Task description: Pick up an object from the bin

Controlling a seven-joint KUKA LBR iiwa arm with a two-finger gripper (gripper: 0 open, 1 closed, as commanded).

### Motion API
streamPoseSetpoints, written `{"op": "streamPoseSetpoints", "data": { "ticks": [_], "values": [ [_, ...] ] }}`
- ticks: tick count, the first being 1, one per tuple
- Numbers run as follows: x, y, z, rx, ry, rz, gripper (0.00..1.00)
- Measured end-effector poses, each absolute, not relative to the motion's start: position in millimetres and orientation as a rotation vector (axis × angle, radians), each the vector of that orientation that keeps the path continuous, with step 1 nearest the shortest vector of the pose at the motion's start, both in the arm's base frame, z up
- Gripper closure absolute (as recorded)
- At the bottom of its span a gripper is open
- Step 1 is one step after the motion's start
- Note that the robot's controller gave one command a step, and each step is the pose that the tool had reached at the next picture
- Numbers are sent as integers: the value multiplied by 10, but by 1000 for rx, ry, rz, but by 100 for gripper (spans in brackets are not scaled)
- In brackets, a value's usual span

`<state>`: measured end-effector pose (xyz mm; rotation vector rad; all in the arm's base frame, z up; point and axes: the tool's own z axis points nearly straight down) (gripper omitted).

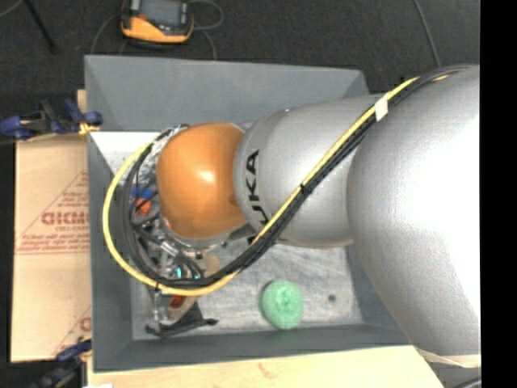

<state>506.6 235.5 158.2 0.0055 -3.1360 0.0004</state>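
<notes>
**A:** What sits nearest, along the bottom of the frame?

**B:** The gripper, low in the lower left corner of the bin, down by the floor. Whether it is apart or together I cannot tell; the wrist hides it. A thin dark thing lies just under it, and I can't say if that is loose or part of the robot.

**A:** And what is there to pick?

**B:** A green ball, at the bottom centre of the frame, on the bin floor, clear to the right of the gripper and touching nothing.

**A:** How would it handle?

**B:** My guess is light and somewhat soft, with a rough surface that should not slip. Being round, it may roll if nudged off-centre, so I would close across its middle from straight above.

**A:** Anything in the way?

**B:** Little around it: a tiny dark speck to its right, and the bin's lower wall close by. Further up, the orange cover and looping cables crowd the left half, and the arm overhangs the right side.

**A:** Beyond that?

**B:** Outside the bin, upper left, a handheld device on the dark floor.
</notes>
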Motion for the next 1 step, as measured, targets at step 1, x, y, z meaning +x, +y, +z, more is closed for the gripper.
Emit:
{"op": "streamPoseSetpoints", "data": {
  "ticks": [1],
  "values": [
    [5089,2347,1621,0,-3143,-3,0]
  ]
}}
